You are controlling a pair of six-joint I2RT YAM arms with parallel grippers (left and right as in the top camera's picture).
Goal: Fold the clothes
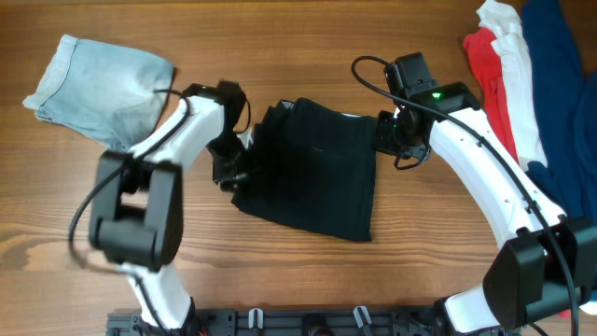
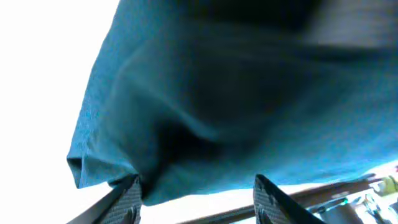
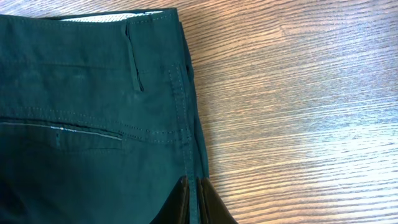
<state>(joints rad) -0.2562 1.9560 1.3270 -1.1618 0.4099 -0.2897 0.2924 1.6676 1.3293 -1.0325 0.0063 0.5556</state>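
- The black shorts (image 1: 312, 173) lie on the middle of the wooden table (image 1: 308, 56), between the two arms, laid flat as a rough rectangle.
- The left gripper (image 1: 227, 166) sits at the shorts' left edge, where the cloth is bunched and lifted a little.
- In the left wrist view the cloth (image 2: 236, 106) fills most of the picture (it reads teal there, under strong light). It lies beyond the left gripper's fingers.
- The left jaws stand wide. One finger (image 2: 127, 199) shows at the lower left and the other well apart at the lower right. Their tips are in front of the fabric.
- The right gripper (image 1: 390, 138) is at the shorts' right edge, near the upper right corner.
- In the right wrist view the right gripper (image 3: 194, 199) has its jaws closed together. The shorts' side seam runs straight down to them (I cannot tell if any cloth is pinched).
- The same view shows a belt loop (image 3: 132, 59), a stitched welt pocket (image 3: 62, 132) and a thin strip of pale inner waistband (image 3: 93, 18) at the top edge.
- Light-blue denim shorts (image 1: 103, 84) lie at the table's far left corner, well apart from the black pair.
- A red garment (image 1: 480, 61), a white garment (image 1: 511, 56) and a navy garment (image 1: 560, 84) are heaped together at the far right.
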